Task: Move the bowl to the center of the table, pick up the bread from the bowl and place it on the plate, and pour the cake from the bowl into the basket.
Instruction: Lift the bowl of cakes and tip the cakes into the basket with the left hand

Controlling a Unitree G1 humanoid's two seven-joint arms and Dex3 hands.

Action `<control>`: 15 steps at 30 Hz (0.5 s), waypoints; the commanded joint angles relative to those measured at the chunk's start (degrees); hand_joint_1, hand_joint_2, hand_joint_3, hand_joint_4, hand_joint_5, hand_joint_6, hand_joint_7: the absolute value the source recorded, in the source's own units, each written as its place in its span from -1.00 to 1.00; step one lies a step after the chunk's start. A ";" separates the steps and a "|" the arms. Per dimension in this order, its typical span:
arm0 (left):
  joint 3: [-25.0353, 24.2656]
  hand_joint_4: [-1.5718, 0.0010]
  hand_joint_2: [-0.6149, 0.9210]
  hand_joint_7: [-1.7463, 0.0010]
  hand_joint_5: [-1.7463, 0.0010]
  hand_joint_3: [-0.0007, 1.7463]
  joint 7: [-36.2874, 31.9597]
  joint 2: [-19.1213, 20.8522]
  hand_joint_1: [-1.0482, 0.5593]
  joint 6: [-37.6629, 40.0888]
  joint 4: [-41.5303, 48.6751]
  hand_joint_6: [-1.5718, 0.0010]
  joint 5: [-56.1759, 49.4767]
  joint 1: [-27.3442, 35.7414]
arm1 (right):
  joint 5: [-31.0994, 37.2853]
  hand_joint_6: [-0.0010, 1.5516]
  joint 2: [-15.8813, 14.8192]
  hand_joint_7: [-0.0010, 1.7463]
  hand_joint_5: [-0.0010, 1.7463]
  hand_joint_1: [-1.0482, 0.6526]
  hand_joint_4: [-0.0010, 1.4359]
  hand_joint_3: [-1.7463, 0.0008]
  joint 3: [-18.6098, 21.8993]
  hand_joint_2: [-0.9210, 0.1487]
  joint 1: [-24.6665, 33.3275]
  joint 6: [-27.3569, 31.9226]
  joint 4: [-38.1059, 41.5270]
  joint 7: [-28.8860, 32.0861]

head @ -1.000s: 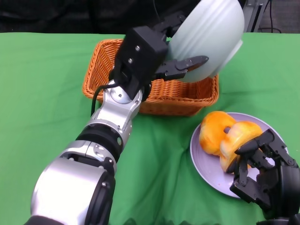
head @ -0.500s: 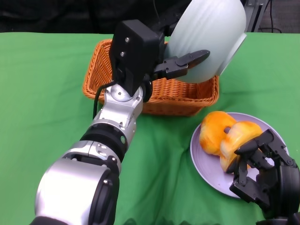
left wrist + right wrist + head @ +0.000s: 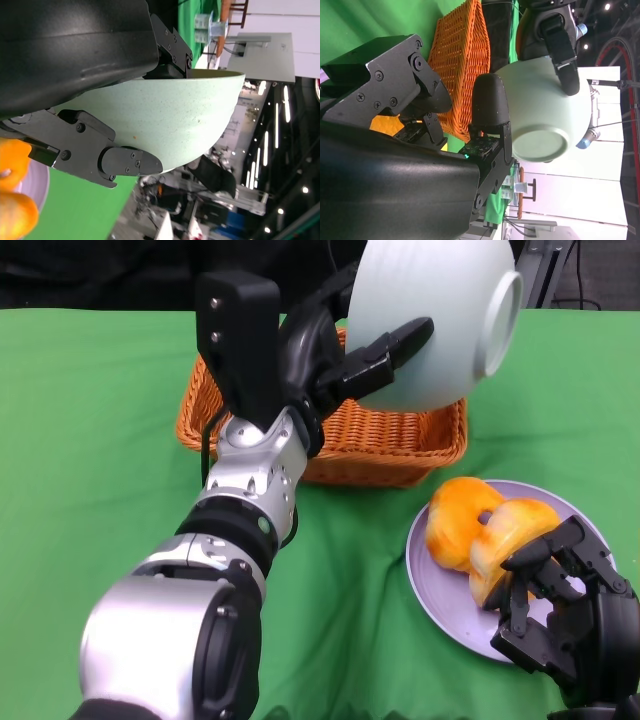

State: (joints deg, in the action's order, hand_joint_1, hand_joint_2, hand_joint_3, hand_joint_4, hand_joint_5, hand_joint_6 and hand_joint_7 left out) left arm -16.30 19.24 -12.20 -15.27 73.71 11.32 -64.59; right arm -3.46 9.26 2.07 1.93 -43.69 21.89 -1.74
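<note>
My left hand (image 3: pixel 335 355) grips the pale green bowl (image 3: pixel 435 320) by its rim and holds it tipped on its side above the orange wicker basket (image 3: pixel 330 440); the bowl's base faces right. The bowl (image 3: pixel 545 115) also shows in the right wrist view, and up close as the bowl (image 3: pixel 170 125) in the left wrist view. Its inside is hidden, and no cake is visible. Orange bread (image 3: pixel 480 525) lies on the lilac plate (image 3: pixel 440 585) at the right. My right hand (image 3: pixel 560 605) hovers above the plate's near edge, fingers curled beside the bread, holding nothing.
A green cloth (image 3: pixel 90 470) covers the table. The basket (image 3: pixel 460 65) stands behind the plate, toward the table's far side. Beyond the table's far edge are dark equipment and a metal stand (image 3: pixel 545 270).
My left hand has rolled the bowl further over and lifted it a little, so its base now points right. The right hand and the bread have not moved.
</note>
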 commanded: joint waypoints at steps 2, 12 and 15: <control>-3.10 0.12 0.86 -0.81 -1.00 -0.32 2.37 0.27 0.06 3.75 -0.70 0.18 3.95 -3.72 | -0.26 -0.28 -0.34 0.86 1.00 0.42 0.03 -0.51 0.49 -0.32 -0.29 -0.64 0.03 0.50; -7.07 0.10 0.85 -0.81 -1.00 -0.16 3.73 1.16 0.19 10.63 -0.29 0.13 8.28 -4.48 | -0.10 -0.27 -0.47 0.86 1.00 0.42 0.04 -0.52 0.62 -0.31 -0.54 -1.35 0.59 0.44; -8.11 0.11 0.84 -0.81 -1.00 -0.15 4.41 1.25 0.19 11.95 -0.25 0.13 9.28 -4.53 | -0.09 -0.26 -0.53 0.86 1.00 0.42 0.03 -0.53 0.70 -0.30 -0.61 -1.62 0.83 0.44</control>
State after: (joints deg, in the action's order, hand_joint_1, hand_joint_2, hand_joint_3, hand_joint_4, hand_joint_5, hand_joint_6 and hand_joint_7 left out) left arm -23.79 22.32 -11.68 -3.70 73.71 19.71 -67.08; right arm -3.33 9.26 2.33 1.78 -44.31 22.36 -1.64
